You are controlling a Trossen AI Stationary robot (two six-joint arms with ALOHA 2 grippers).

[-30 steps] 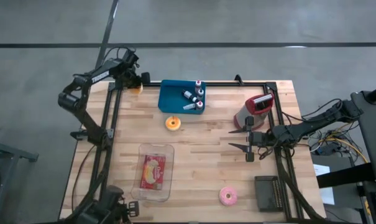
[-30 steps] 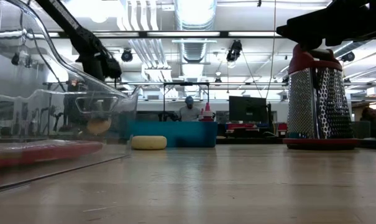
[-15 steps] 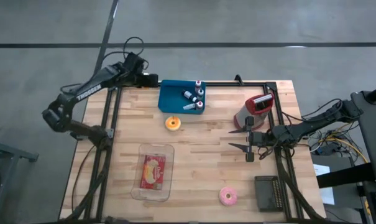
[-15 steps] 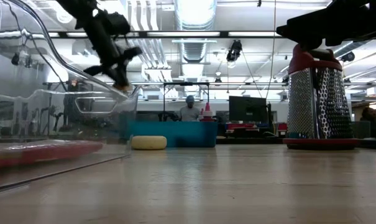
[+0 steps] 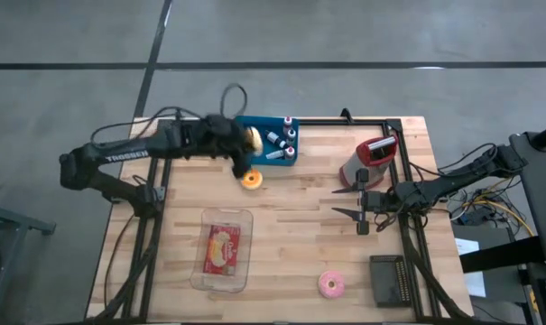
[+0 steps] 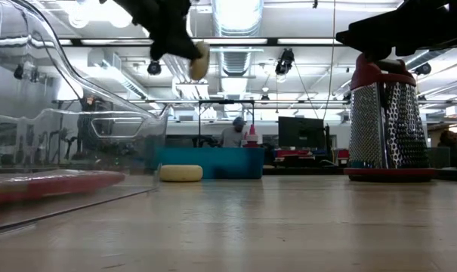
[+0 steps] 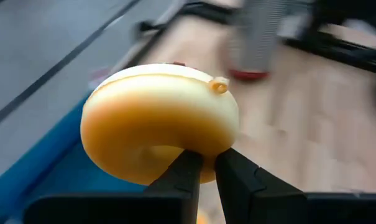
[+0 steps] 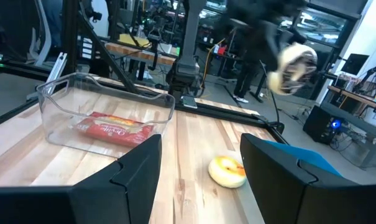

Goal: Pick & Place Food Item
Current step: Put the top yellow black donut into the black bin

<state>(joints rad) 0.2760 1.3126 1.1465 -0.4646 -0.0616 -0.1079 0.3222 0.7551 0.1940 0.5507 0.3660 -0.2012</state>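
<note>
Left wrist view: left claw (image 7: 203, 168) clamped on yellow donut (image 7: 158, 124), seemingly above blue tray (image 5: 254, 137).

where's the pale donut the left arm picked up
In the high view it is in the air in the left gripper, pale donut at the blue tray's left edge, above the orange donut.

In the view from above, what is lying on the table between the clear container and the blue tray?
One orange donut lies on the wood between the clear container and the blue tray, nearer the tray, as the high view shows.
</note>
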